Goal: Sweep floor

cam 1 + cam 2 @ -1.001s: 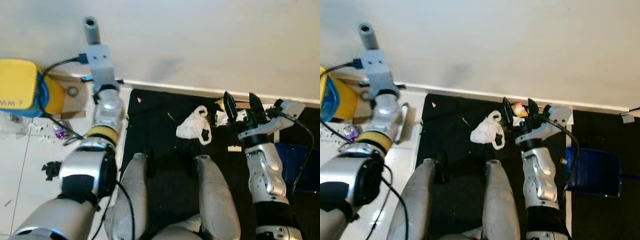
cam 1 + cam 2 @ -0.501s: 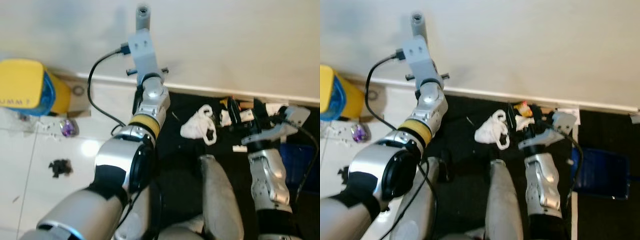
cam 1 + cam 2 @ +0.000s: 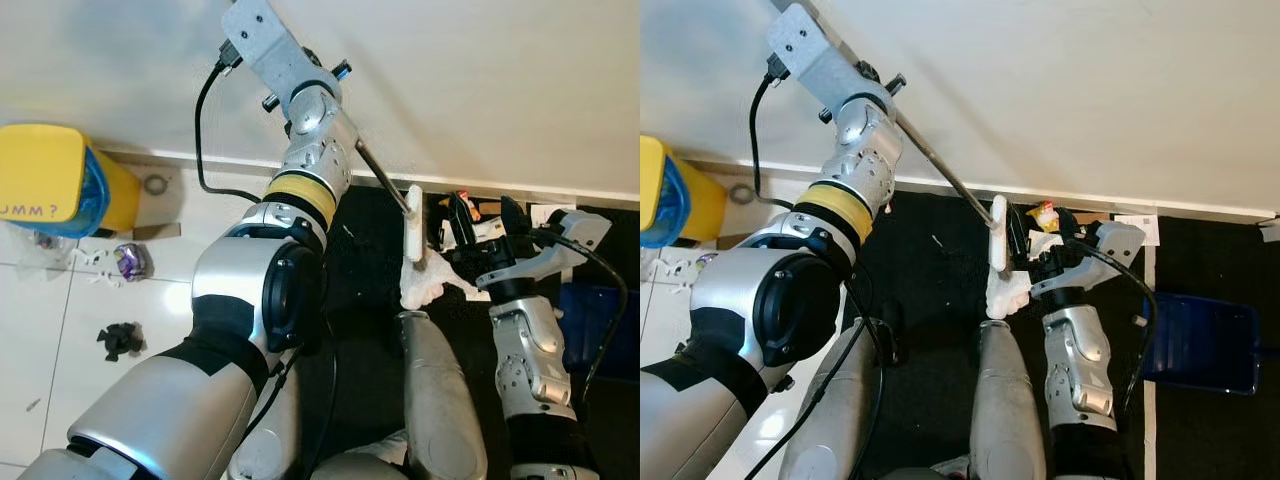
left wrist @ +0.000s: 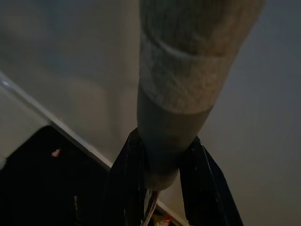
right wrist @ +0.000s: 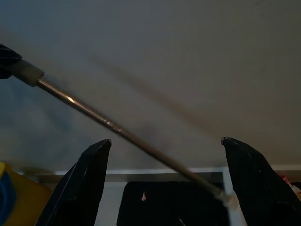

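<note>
— Broom [image 3: 412,232], that's the thing to watch: its white head sits on the black mat [image 3: 930,290] at about one o'clock from the robot's knees, pressed onto a crumpled white plastic bag [image 3: 428,284].

— Why the right hand [image 3: 478,226] so close to it?

— My guess is it waits just beside the head, at two o'clock, fingers spread wide with nothing between them, ready to take the shaft lower down. Two hands would give a steadier stroke.

— And the left hand [image 4: 162,183]?

— Raised high toward twelve o'clock, clamped around the broom's thick grey handle; its wrist camera shows both black fingers hugging the grip. From there the thin metal rod slants down to the head, so the arm can drag litter away from the skirting.

— There's more litter further out?

— Yes, a yellow-and-red wrapper [image 3: 1043,213] and paper scraps against the wall base at one o'clock. A blue dustpan [image 3: 1196,342] lies at three o'clock, likely where it all goes. Off at ten o'clock stands a yellow bin [image 3: 50,178], with bits on the white tiles near it.
</note>
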### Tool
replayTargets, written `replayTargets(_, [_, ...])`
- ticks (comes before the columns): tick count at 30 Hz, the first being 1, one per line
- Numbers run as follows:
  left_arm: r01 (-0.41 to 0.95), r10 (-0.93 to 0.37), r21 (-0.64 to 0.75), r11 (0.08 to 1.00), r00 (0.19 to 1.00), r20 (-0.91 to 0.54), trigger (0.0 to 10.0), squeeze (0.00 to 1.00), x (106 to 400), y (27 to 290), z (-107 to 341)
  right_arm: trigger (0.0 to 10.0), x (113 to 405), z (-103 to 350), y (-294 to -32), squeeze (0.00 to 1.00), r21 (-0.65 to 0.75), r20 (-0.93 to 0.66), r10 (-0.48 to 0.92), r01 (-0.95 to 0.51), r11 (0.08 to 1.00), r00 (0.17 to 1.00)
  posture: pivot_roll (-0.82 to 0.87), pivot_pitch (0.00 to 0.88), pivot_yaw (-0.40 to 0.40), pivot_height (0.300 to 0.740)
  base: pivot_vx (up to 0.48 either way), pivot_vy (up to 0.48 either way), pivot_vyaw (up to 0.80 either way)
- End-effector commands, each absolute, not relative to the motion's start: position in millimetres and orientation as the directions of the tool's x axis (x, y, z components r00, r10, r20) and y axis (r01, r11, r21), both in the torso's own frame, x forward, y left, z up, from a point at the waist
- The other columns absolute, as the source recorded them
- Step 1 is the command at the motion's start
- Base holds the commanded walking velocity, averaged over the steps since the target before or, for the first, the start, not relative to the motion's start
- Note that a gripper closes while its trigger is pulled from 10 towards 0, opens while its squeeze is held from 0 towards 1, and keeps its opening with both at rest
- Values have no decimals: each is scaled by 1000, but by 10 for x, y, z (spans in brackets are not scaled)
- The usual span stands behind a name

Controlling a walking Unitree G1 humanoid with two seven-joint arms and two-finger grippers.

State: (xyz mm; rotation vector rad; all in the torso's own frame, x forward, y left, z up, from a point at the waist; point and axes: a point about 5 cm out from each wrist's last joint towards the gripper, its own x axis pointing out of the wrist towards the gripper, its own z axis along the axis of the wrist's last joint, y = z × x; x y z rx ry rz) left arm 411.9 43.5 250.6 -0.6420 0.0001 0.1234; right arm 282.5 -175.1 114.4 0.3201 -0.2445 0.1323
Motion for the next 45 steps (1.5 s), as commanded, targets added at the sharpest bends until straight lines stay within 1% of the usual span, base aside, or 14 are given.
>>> replayTargets(1, [176, -170, -596, 784, 983, 67, 10000, 0, 3754, -593, 2807, 10000, 2789, 1039, -1811, 0, 297, 221, 74, -140, 944, 972, -49, 406, 8, 731, 0, 0, 0])
replayTargets(5, [238, -172, -439, 866, 967, 186, 10000, 0, 3902, -294, 2885, 10000, 2875, 1057, -1828, 0, 302, 231, 72, -142, 943, 970, -22, 337, -5, 731, 0, 0, 0])
replayTargets(8, [155, -101, -320, 935, 979, 179, 10000, 0, 4088, 184, 2859, 10000, 2972, 1078, -1828, 0, 306, 236, 72, -145, 941, 969, -13, 312, -15, 731, 0, 0, 0])
replayTargets(9, [155, -101, -320, 935, 979, 179, 10000, 0, 4088, 184, 2859, 10000, 2972, 1078, -1828, 0, 306, 236, 72, -145, 941, 969, -13, 312, -15, 731, 0, 0, 0])
replayTargets(12, [69, -40, -113, 991, 970, 240, 10000, 0, 4192, 837, 2729, 10000, 3090, 1034, -1783, 0, 315, 206, 101, -164, 935, 973, 8, 248, -42, 731, 0, 0, 0])
replayTargets(13, [69, -40, -113, 991, 970, 240, 10000, 0, 4192, 837, 2729, 10000, 3090, 1034, -1783, 0, 315, 206, 101, -164, 935, 973, 8, 248, -42, 731, 0, 0, 0])
replayTargets(14, [26, -16, -39, 999, 971, 239, 10000, 0, 4195, 1068, 2623, 10000, 3128, 970, -1771, 0, 305, 155, 111, -155, 940, 982, 13, 224, -47, 731, 0, 0, 0])
replayTargets(19, [-137, 124, 76, 988, 979, 164, 10000, 0, 4082, 1736, 2127, 10000, 3202, 760, -1836, 0, 253, -17, 73, -66, 965, 997, 21, 159, -42, 731, 0, 0, 0])
replayTargets(24, [-258, 249, 87, 962, 963, 102, 10000, 0, 3771, 2299, 1605, 10000, 3266, 766, -1922, 0, 234, -43, 29, -19, 972, 999, 28, 121, -38, 731, 0, 0, 0])
replayTargets(29, [-396, 401, 96, 913, 915, -40, 10000, 0, 3451, 2550, 1087, 10000, 3272, 720, -1937, 0, 221, -64, 40, -25, 975, 997, 46, 75, -40, 731, 0, 0, 0])
replayTargets(31, [-520, 516, 18, 854, 842, -158, 10000, 0, 3201, 2636, 765, 10000, 3259, 644, -1948, 0, 231, -91, 36, -14, 973, 995, 49, 64, -48, 731, 0, 0, 0])
replayTargets(35, [-517, 529, 114, 848, 837, -139, 10000, 0, 3119, 2652, 692, 10000, 3242, 608, -1941, 0, 232, -101, 42, -17, 973, 994, 49, 55, -52, 731, 0, 0, 0])
replayTargets(41, [-457, 451, -49, 888, 888, -92, 10000, 0, 3015, 2551, 615, 10000, 3119, 450, -1978, 0, 216, -139, 45, -14, 976, 989, 44, 31, -57, 731, 0, 0, 0])
replayTargets(45, [-437, 434, -50, 898, 899, -62, 10000, 0, 3059, 2497, 682, 10000, 3065, 368, -1986, 0, 234, -169, 56, -15, 972, 984, 40, 21, -51, 731, 0, 0, 0])
